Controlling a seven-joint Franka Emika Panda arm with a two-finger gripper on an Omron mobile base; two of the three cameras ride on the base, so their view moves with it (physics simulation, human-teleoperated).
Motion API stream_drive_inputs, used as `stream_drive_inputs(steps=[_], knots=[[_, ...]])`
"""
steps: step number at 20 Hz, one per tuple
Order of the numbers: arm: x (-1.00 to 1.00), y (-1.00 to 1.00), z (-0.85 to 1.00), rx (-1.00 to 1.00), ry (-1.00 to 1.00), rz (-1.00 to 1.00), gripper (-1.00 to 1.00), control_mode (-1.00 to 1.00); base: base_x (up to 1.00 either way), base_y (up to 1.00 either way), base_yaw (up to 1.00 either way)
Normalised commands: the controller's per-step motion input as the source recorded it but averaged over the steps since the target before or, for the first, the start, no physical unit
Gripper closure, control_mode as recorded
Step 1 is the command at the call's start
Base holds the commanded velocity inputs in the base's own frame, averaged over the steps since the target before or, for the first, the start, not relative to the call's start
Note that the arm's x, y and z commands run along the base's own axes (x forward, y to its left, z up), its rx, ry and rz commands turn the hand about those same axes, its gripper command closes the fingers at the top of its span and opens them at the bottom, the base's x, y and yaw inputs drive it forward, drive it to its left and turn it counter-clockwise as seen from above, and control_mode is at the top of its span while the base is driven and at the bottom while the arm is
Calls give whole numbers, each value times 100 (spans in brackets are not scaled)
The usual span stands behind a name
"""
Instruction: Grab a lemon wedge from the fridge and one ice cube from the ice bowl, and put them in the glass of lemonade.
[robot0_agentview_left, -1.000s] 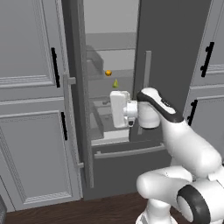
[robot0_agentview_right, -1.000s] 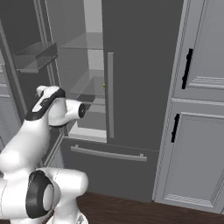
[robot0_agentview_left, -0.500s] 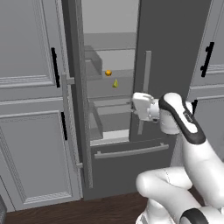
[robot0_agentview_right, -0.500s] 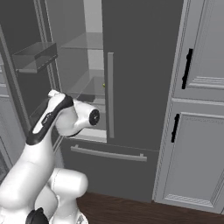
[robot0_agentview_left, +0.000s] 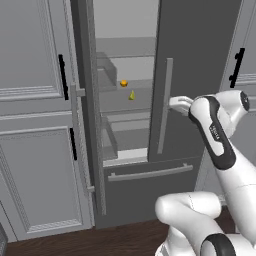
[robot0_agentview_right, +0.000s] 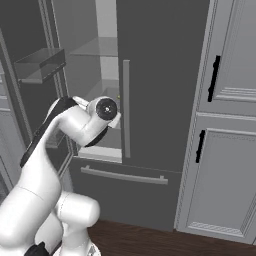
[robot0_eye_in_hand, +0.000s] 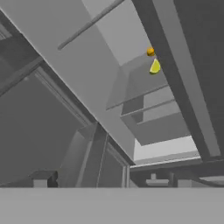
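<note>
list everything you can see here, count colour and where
fridge: 1, dark grey, centre, left door open, right door shut
lemon wedge: 1, yellow-green, on a fridge shelf
small round item: 1, orange, same shelf, behind and left of the wedge
bar handles: pale grey, vertical on the doors, horizontal on the drawer
cabinets: panelled grey, black handles, either side of the fridge
floor: dark wood
arm: 1, white, dark joints, before the right door
gripper: 1, open, holding nothing

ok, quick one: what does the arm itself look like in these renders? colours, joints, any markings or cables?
A glossy white arm of rounded, tubular links. Black bands line the sides of the links, one carrying small pale lettering too small to read. A round dark grey joint cap with a pale centre sits near the wrist. A pale grey gripper sits at its end. No cables show.
</note>
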Motion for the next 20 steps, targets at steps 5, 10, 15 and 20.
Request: stream_drive_inputs(steps=[5,10,15,20], knots=[[20,-83,0,-45,4,-10,-100,-100,0,0,0],[79,-8,0,-26,2,-3,-100,-100,0,0,0],[80,1,-4,-5,0,0,-100,-100,0,0,0],[83,-2,-17,0,0,0,-100,-100,0,0,0]])
